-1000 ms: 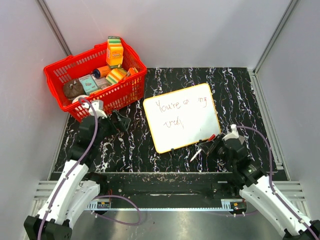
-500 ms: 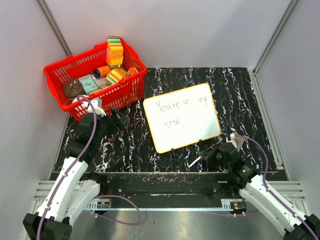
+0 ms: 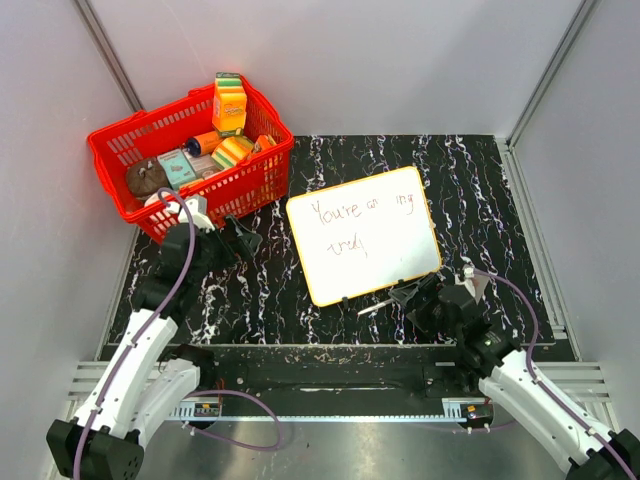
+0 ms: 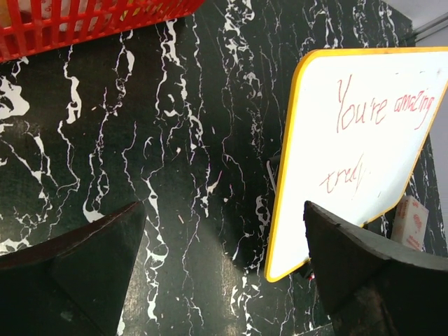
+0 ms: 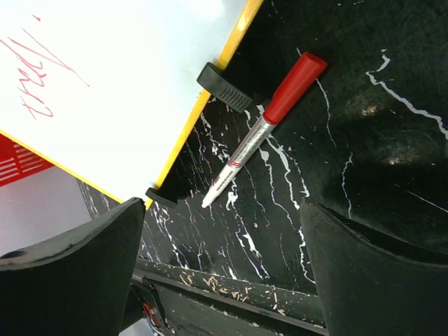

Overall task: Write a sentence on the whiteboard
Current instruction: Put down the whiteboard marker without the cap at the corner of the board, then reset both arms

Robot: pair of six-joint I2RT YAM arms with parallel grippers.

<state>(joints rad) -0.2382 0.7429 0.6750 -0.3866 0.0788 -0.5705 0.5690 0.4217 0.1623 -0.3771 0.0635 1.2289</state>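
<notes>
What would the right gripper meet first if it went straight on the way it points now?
Most likely the marker, lying on the table straight ahead of the open right gripper, beside the whiteboard; depth is unclear.

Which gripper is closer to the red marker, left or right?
Right. The right gripper is just beside the marker, at the whiteboard's near edge. The left gripper is far off, by the basket.

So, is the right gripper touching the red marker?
Apart. The right wrist view shows the marker lying on the table inside the open right gripper, with bare table visible on each side of it.
</notes>
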